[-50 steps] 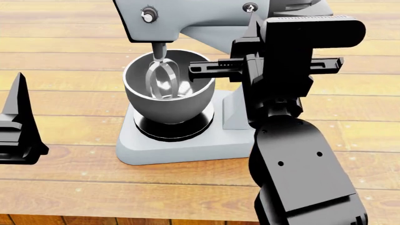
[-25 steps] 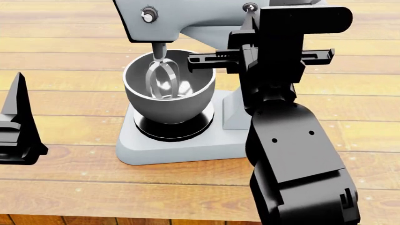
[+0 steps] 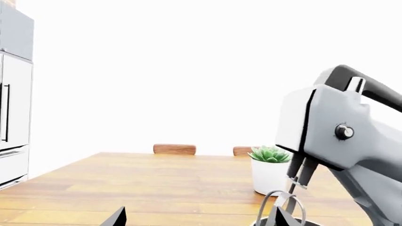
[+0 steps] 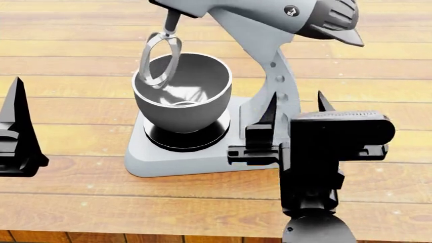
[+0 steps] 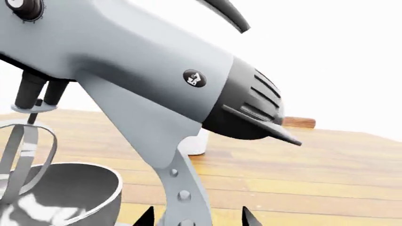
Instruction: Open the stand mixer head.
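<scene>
The light-grey stand mixer head (image 4: 260, 12) is tilted up, front end raised, dark vented rear end (image 4: 334, 17) lowered to the right. It also shows in the right wrist view (image 5: 125, 56) and the left wrist view (image 3: 342, 132). Its metal beater (image 4: 159, 58) hangs above the rim of the steel bowl (image 4: 182, 93). My right gripper (image 4: 296, 109) is open and empty, its fingers either side of the holed neck (image 4: 280, 81), low near the base (image 4: 169, 162). My left gripper (image 4: 17, 126) is open and empty at the far left, apart from the mixer.
The mixer stands on a wooden table (image 4: 81, 61) whose front edge runs along the bottom of the head view. A potted succulent (image 3: 269, 167) stands behind the mixer. Two chair backs (image 3: 174, 149) and a refrigerator (image 3: 14, 99) show beyond the table.
The mixer head has swung up from level to tilted, lifting the beater out of the bowl. My right gripper has dropped from the head's rear down to the neck by the base.
</scene>
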Controlling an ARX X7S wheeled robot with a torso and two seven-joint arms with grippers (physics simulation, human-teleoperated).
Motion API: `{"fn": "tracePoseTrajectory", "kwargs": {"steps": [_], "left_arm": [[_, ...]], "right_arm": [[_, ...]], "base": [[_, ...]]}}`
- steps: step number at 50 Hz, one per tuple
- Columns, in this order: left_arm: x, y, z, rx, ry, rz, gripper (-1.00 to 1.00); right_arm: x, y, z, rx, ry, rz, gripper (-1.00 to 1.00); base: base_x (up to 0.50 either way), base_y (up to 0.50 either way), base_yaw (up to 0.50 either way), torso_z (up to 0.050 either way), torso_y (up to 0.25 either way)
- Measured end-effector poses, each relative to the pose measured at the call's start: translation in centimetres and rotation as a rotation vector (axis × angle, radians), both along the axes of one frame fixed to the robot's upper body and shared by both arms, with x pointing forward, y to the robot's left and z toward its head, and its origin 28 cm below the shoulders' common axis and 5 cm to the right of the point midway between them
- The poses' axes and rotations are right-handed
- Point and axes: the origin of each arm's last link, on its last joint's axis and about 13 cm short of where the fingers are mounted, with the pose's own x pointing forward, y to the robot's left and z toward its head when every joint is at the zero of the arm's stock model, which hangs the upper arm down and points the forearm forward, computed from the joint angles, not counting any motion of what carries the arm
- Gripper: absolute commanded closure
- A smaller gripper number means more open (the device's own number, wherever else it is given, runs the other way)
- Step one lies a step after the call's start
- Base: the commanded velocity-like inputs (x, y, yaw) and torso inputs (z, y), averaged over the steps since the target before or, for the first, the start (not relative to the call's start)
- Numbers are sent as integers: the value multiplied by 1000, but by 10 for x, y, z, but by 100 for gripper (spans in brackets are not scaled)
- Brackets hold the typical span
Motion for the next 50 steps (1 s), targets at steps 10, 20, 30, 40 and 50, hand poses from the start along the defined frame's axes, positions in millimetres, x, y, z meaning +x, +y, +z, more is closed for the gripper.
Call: {"fn": "tracePoseTrajectory", "kwargs": {"steps": [10, 20, 30, 40, 50], "left_arm": [[3, -3, -4, 12, 16, -4, -100], [4, -4, -6, 19, 25, -7, -100], [5, -5, -8, 22, 28, -10, -100], [5, -5, -9, 24, 31, -12, -100], [6, -5, -9, 24, 33, -13, -100]], "right_arm": [[-79, 2, -18, -78, -120, 32, -100], [-109, 3, -18, -101, -168, 55, -100], [-119, 3, -18, -111, -179, 67, -100], [-122, 4, -19, -118, -176, 75, -100], [-123, 5, -21, -123, -169, 82, -100]], "base": [[0, 0, 0, 0, 0], [0, 0, 0, 0, 0], [0, 0, 0, 0, 0], [0, 0, 0, 0, 0], [0, 0, 0, 0, 0]]}}
